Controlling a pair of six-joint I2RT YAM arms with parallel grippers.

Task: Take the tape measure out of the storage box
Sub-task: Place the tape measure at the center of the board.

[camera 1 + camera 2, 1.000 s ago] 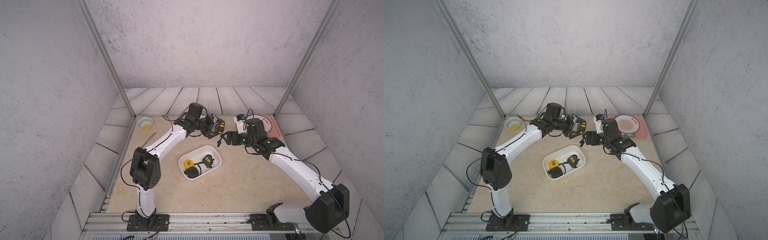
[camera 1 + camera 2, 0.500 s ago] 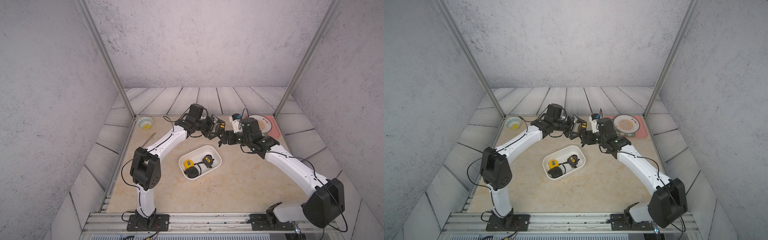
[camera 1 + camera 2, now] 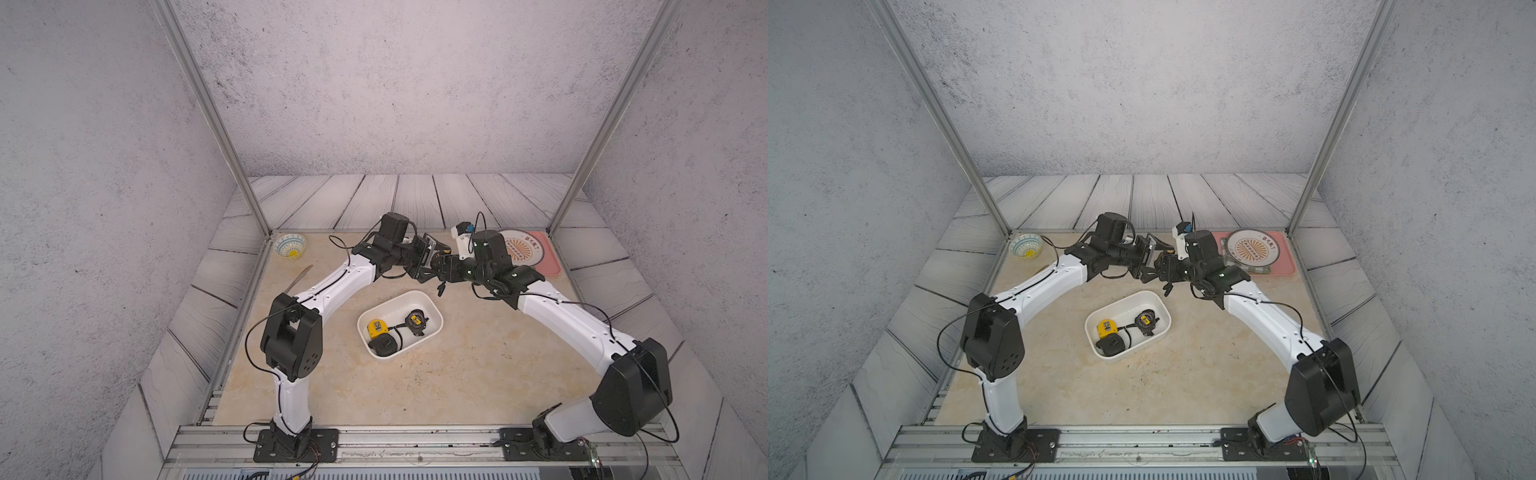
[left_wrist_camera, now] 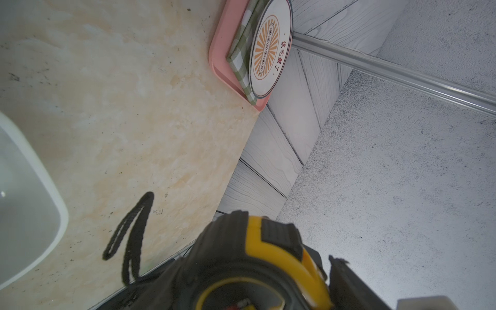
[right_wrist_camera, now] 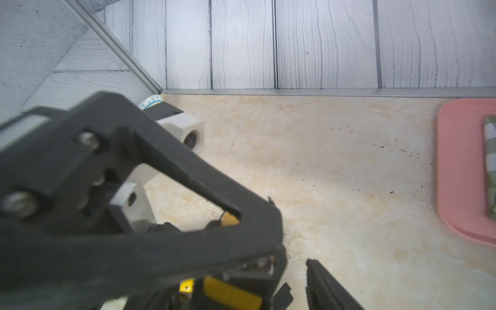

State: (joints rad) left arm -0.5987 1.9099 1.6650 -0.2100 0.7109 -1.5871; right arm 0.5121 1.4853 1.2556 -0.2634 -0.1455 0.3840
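**Operator:** State the position of the tape measure point(image 4: 255, 268).

**Technician:** It is out of the storage box point(image 3: 395, 307). It hangs in the air above the table point(image 3: 478, 353), beyond the box's far edge. The case is black and yellow. A black wrist strap point(image 4: 128, 236) hangs down from it.

**Operator:** State the left gripper point(image 3: 430, 261).

**Technician:** Its jaws are clamped on the case, one on each side. In the left wrist view the case fills the space between them.

**Operator:** State the right gripper point(image 3: 448, 266).

**Technician:** It faces the left gripper, nose to nose at the case. In the right wrist view one finger point(image 5: 327, 287) stands just beside the case, with a strip of table showing between them. The opposite finger is hidden behind the left gripper. The jaws stand apart, and no grip is seen.

**Operator:** State the box contents.

**Technician:** A yellow tape measure point(image 3: 377, 328) lies inside, with two dark ones point(image 3: 415, 321) near it. The box sits flat at mid-table, between the two arms.

**Operator:** List other items.

**Technician:** A pink tray point(image 3: 1287, 266) in the far right corner carries a checked cloth point(image 4: 241, 53) and a plate point(image 3: 1254, 248). A patterned bowl point(image 3: 1025, 246) stands in the far left corner.
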